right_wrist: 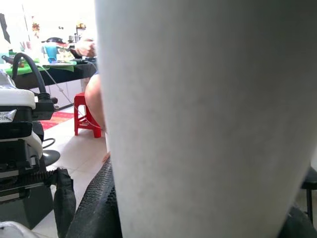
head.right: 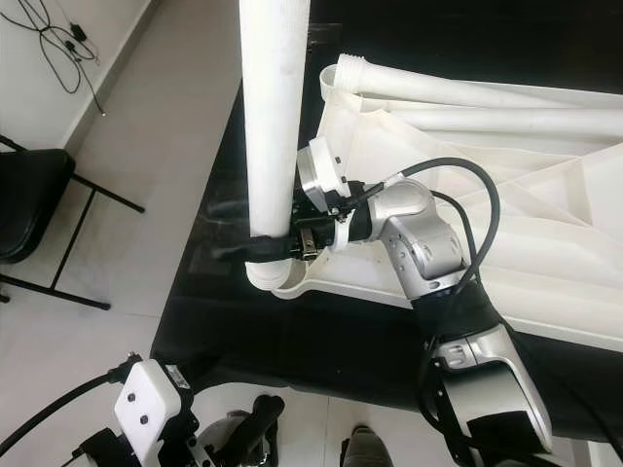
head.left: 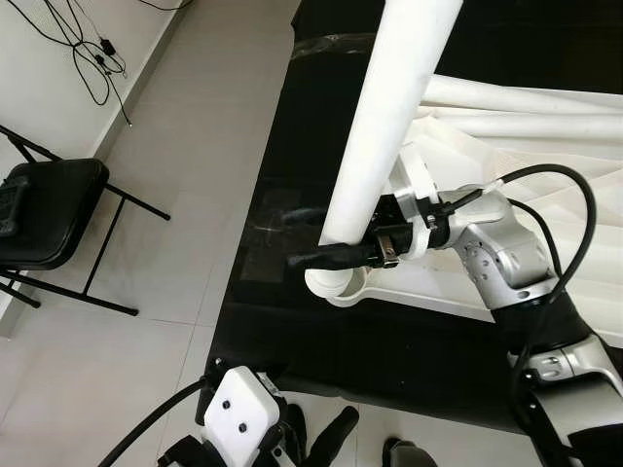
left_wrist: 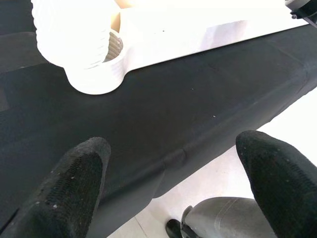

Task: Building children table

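A long white table leg (head.left: 389, 126) stands nearly upright, and my right gripper (head.left: 336, 251) is shut on it just above its lower end. That end sits at the threaded round socket (head.left: 336, 284) on the corner of the white tabletop (head.right: 487, 195), which lies on a black-covered surface. In the left wrist view the socket (left_wrist: 96, 74) and the leg's ribbed end (left_wrist: 74, 29) meet; how deep the leg sits I cannot tell. My left gripper (left_wrist: 173, 173) hangs low by the near edge of the surface, open and holding nothing.
Two more white legs (head.right: 467, 92) lie across the tabletop. A black folding chair (head.left: 49, 214) stands on the tiled floor to the left, with cables (head.left: 88, 49) by the wall. In the right wrist view a person (right_wrist: 94, 99) sits beside a red stool (right_wrist: 84, 111).
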Available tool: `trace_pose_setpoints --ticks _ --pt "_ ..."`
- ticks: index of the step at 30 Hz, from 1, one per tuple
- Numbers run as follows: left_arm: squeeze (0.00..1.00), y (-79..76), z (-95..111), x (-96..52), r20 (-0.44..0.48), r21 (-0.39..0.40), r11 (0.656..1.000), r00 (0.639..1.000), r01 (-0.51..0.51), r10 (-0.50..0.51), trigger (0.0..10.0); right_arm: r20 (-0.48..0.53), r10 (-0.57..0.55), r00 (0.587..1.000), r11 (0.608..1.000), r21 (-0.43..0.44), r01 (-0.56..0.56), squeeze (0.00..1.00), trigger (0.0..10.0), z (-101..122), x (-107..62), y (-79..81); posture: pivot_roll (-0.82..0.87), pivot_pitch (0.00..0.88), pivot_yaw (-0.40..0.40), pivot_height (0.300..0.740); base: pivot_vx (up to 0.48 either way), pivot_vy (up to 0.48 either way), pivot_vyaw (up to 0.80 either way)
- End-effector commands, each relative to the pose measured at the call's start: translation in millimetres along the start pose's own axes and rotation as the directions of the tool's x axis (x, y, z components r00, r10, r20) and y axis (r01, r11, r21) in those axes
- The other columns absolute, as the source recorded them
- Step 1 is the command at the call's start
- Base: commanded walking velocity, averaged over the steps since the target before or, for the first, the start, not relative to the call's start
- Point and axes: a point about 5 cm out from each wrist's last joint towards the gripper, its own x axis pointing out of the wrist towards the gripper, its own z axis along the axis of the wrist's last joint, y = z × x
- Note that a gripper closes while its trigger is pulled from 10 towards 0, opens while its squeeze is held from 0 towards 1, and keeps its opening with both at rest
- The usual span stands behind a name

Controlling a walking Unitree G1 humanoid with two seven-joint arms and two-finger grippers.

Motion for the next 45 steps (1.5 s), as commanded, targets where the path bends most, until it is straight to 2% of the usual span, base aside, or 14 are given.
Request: trace_pose_setpoints --ticks 1,7,9,22,26,28,33,36,37,38,39,42,43,45 --pt "0.00 -1.5 -3 -1.1 -0.011 -0.012 1.000 1.000 -0.005 0.005 10.0 -0.041 0.019 0.999 0.996 0.090 -0.016 0.00 10.0 -18 -2.0 7.8 0.03 0.371 0.086 0.740 0.000 0.000 0.00" --pt "0.00 -1.0 -3 -1.0 -0.010 -0.011 1.000 1.000 -0.005 0.005 10.0 -0.044 -0.017 0.999 0.992 0.122 0.023 0.00 10.0 -20 -8.9 8.4 0.02 0.372 0.088 0.740 0.000 0.000 0.00" --pt "0.00 -0.6 -3 -0.8 -0.010 -0.008 1.000 1.000 -0.005 0.005 10.0 -0.050 -0.062 0.997 0.988 0.140 0.068 0.00 10.0 -25 -11.8 8.9 0.03 0.372 0.089 0.740 0.000 0.000 0.00" --pt "0.00 0.0 -3 -0.9 -0.011 -0.002 1.000 1.000 -0.007 0.007 10.0 -0.086 -0.191 0.978 0.958 0.201 0.205 0.00 10.0 -38 -10.0 14.0 0.02 0.375 0.087 0.740 0.000 0.000 0.00" --pt "0.00 0.2 -2 -0.8 -0.010 -0.002 1.000 1.000 -0.008 0.008 10.0 -0.123 -0.286 0.950 0.926 0.221 0.307 0.00 10.0 -46 -7.8 14.7 0.02 0.378 0.085 0.740 0.000 0.000 0.00" --pt "0.00 0.4 -3 -0.5 -0.010 -0.001 1.000 1.000 -0.010 0.010 10.0 -0.163 -0.378 0.911 0.882 0.237 0.408 0.00 10.0 -53 -8.1 14.4 0.02 0.378 0.082 0.740 0.000 0.000 0.00" --pt "0.00 0.8 -3 -0.3 -0.009 0.000 1.000 1.000 -0.011 0.011 10.0 -0.192 -0.444 0.875 0.840 0.251 0.482 0.00 10.0 -57 -9.5 17.1 0.01 0.378 0.080 0.740 0.000 0.000 0.00" --pt "0.00 1.1 -3 0.1 -0.007 0.001 1.000 1.000 -0.011 0.011 10.0 -0.209 -0.534 0.819 0.791 0.220 0.571 0.00 10.0 -56 -13.7 14.7 0.01 0.377 0.077 0.740 0.000 0.000 0.00" --pt "0.00 1.1 -3 0.1 -0.007 0.001 1.000 1.000 -0.011 0.011 10.0 -0.209 -0.534 0.819 0.791 0.220 0.571 0.00 10.0 -56 -13.7 14.7 0.01 0.377 0.077 0.740 0.000 0.000 0.00" --pt "0.00 1.2 -3 0.3 -0.007 0.002 1.000 1.000 -0.012 0.012 10.0 -0.208 -0.572 0.794 0.773 0.189 0.606 0.00 10.0 -54 -15.3 12.4 0.01 0.376 0.077 0.740 0.000 0.000 0.00" --pt "0.00 1.2 -3 0.3 -0.007 0.002 1.000 1.000 -0.012 0.012 10.0 -0.208 -0.572 0.794 0.773 0.189 0.606 0.00 10.0 -54 -15.3 12.4 0.01 0.376 0.077 0.740 0.000 0.000 0.00" --pt "0.00 1.3 -3 0.4 -0.007 0.004 1.000 1.000 -0.014 0.014 10.0 -0.196 -0.600 0.776 0.778 0.082 0.623 0.00 10.0 -46 -14.0 12.2 0.01 0.375 0.077 0.740 0.000 0.000 0.00" --pt "0.00 1.3 -3 0.4 -0.007 0.004 1.000 1.000 -0.014 0.014 10.0 -0.196 -0.600 0.776 0.778 0.082 0.623 0.00 10.0 -46 -14.0 12.2 0.01 0.375 0.077 0.740 0.000 0.000 0.00" --pt "0.00 1.5 -3 0.4 -0.007 0.006 1.000 1.000 -0.015 0.015 10.0 -0.195 -0.588 0.785 0.805 -0.039 0.592 0.00 10.0 -38 -8.3 17.7 0.01 0.376 0.077 0.740 0.000 0.000 0.00"
